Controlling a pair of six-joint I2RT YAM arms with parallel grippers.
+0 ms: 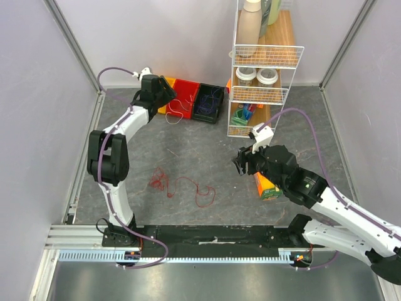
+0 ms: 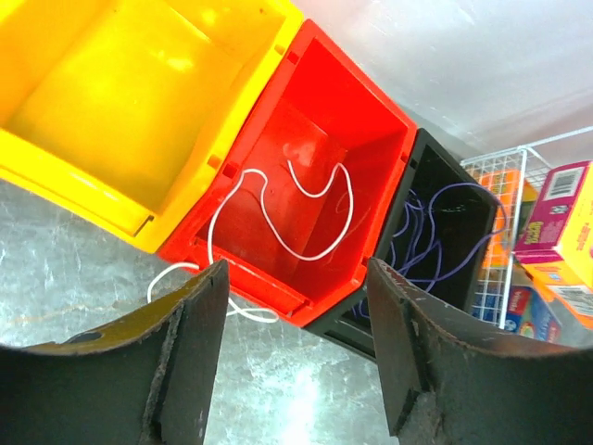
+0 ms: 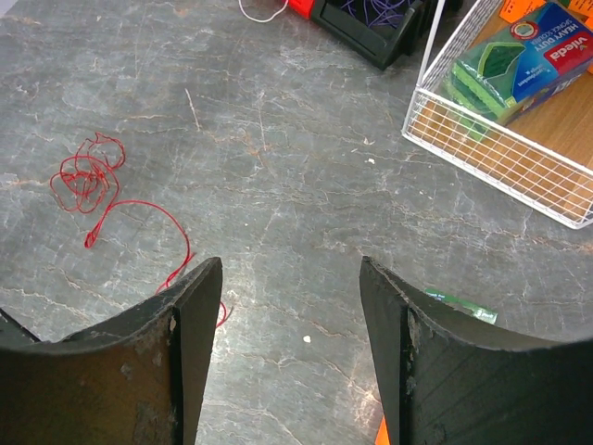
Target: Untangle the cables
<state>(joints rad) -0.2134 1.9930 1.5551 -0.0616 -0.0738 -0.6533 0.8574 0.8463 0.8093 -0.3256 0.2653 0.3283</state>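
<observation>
A red cable (image 1: 182, 185) lies loose on the grey table, its tangled end (image 3: 88, 178) at the left. A white cable (image 2: 278, 232) sits in the red bin (image 2: 366, 111) and hangs over the bin's front edge onto the table (image 1: 175, 117). A dark blue cable (image 2: 435, 232) is coiled in the black bin (image 1: 210, 101). My left gripper (image 2: 296, 269) hovers open just in front of the red bin (image 1: 164, 94), holding nothing. My right gripper (image 1: 241, 162) is open and empty above bare table (image 3: 290, 264), to the right of the red cable.
A yellow bin (image 2: 111, 102) stands left of the red one. A white wire rack (image 1: 260, 94) with jars, bottles and a sponge pack (image 3: 519, 56) stands at the back right. An orange box (image 1: 268, 187) lies under the right arm. Grey walls enclose the table.
</observation>
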